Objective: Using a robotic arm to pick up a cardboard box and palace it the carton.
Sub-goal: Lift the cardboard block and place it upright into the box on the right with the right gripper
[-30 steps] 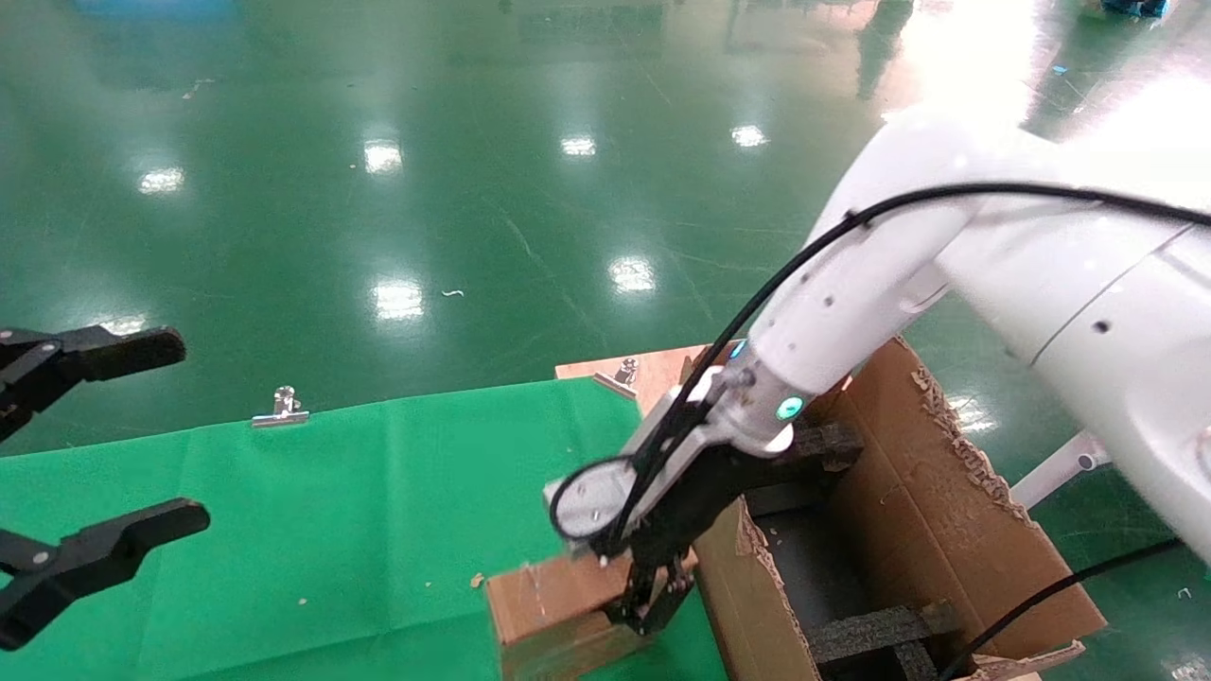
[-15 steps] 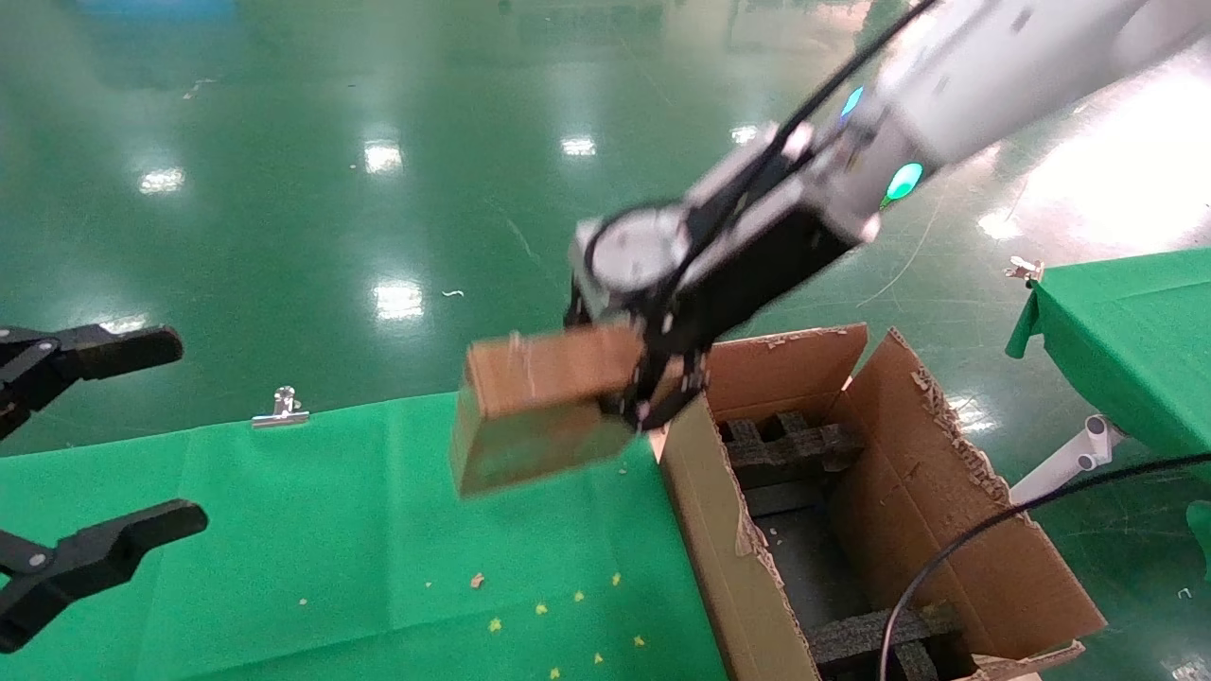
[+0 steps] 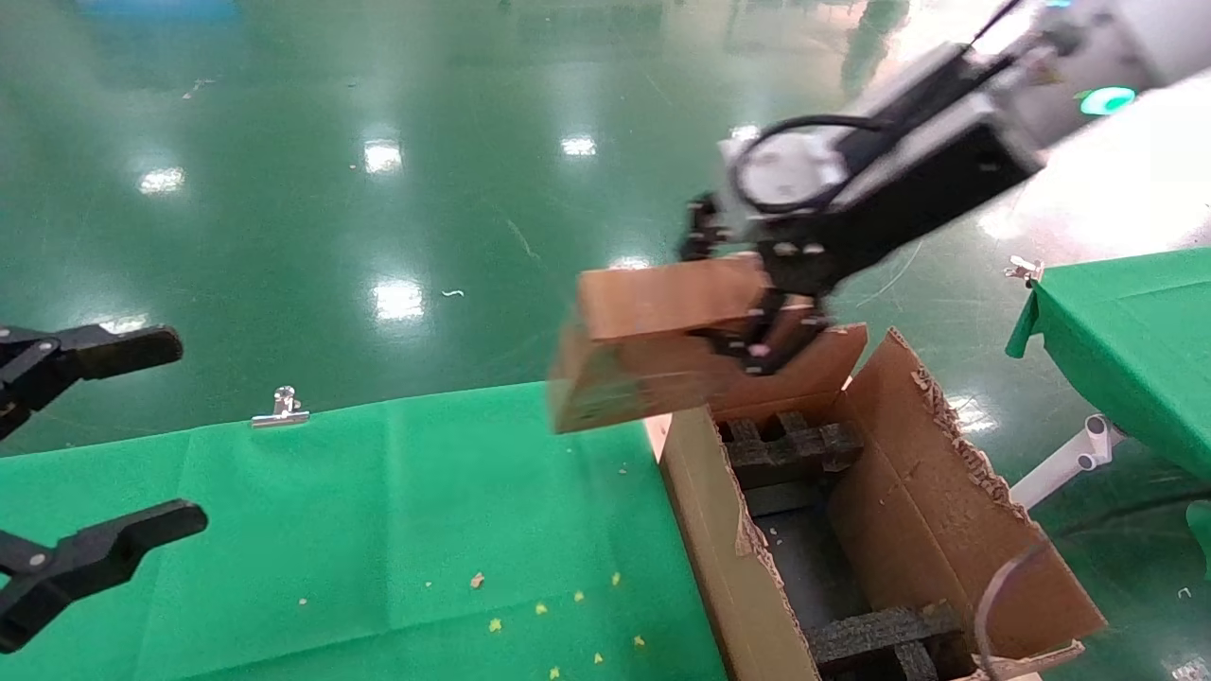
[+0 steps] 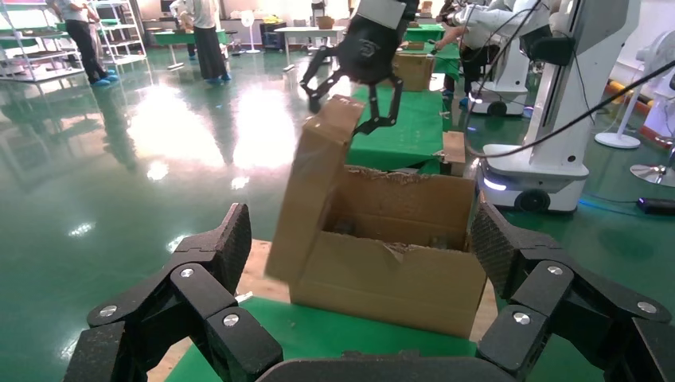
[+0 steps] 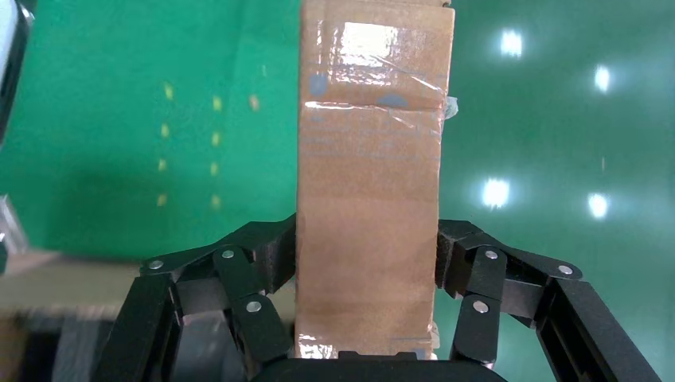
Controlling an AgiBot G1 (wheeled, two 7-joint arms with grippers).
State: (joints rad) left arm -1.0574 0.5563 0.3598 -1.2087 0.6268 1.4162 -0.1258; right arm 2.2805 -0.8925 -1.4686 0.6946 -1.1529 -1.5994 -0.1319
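Up in the air, the right gripper (image 3: pixel 757 326) has its black fingers (image 5: pixel 263 263) clamped on the cardboard box (image 3: pixel 653 340) — hanging over the carton (image 3: pixel 880 492)'s far left corner, above the green cloth (image 3: pixel 359 530)'s edge. Left gripper (image 3: pixel 85 454) sits parked, fingers spread wide.

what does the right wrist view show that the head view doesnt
Only the right wrist view shows the clear tape across the cardboard box and both fingers of the right tool pressed against its sides.

Only the head view clearly shows the carton with its black foam inserts, standing below and beside the lifted box, and the left tool open at the table's left edge.

Both show the right tool holding the box above the green cloth.
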